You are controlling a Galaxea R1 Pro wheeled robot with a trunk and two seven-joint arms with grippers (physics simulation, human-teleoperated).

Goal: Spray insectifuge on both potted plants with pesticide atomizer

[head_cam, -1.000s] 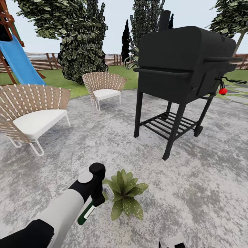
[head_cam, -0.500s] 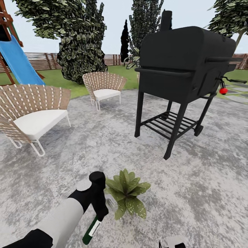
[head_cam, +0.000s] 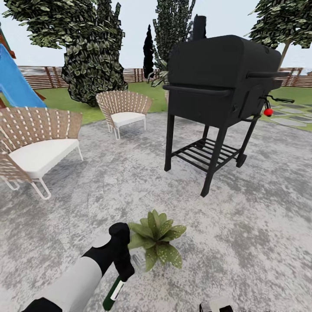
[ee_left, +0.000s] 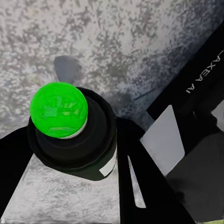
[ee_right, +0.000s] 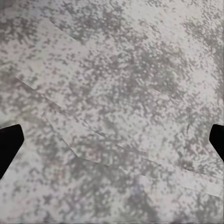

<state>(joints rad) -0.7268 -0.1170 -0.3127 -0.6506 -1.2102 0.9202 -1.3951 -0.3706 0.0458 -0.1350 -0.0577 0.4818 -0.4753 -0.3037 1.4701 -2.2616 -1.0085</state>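
Observation:
The pesticide atomizer (head_cam: 113, 294) hangs by the plant with its dark green body and white label pointing down at the paving, and my left gripper (head_cam: 125, 269) is shut on it. In the left wrist view the atomizer (ee_left: 70, 140) shows its bright green dot between black fingers (ee_left: 140, 182). One potted plant (head_cam: 157, 242), a low rosette of speckled olive leaves, stands on the grey paving right beside that gripper. The second potted plant is out of view. My right gripper (ee_right: 112, 142) hangs open over bare paving, its fingertips (ee_right: 9, 144) at the picture's edges.
A tall black grill (head_cam: 221, 86) on legs stands ahead to the right. Two woven chairs (head_cam: 37, 147) (head_cam: 123, 110) sit at the left and middle. A blue slide (head_cam: 17, 84), trees and the wooden fence (head_cam: 41, 77) ring the lawn behind.
The left arm has swung the atomizer lower, closer to the plant's left side. The whole picture has shifted a little left, so the camera has moved.

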